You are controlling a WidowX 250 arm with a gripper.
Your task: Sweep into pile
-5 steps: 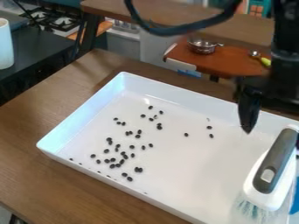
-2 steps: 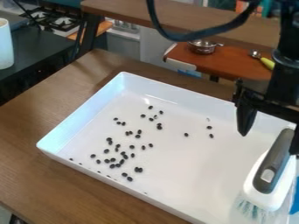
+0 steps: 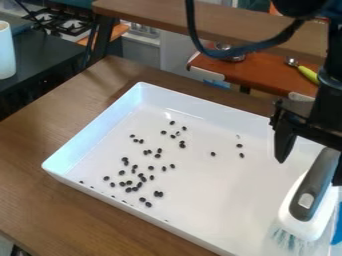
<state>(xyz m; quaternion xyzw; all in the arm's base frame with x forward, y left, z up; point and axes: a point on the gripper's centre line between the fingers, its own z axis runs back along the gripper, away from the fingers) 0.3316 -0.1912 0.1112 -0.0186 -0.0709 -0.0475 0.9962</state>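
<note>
At the right part of the white tray point(image 3: 200, 110) is the brush point(image 3: 304, 226), long axis slanting, gray handle point(image 3: 320, 172) to upper right, bristles point(image 3: 287, 241) to lower left. The gripper point(image 3: 309, 170) stands wide open and hides a little of it. The pale bristles are difficult to distinguish.

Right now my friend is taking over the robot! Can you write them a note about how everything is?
Gripper: open, by the brush's grey handle; touching or not, I can't tell.
Brush: at the white tray's right end in the picture, bristles down.
Black bits: scattered in the tray, mostly its left half in the picture.
Done: no pile yet.
Left: grip the brush, sweep the bits together.
</note>
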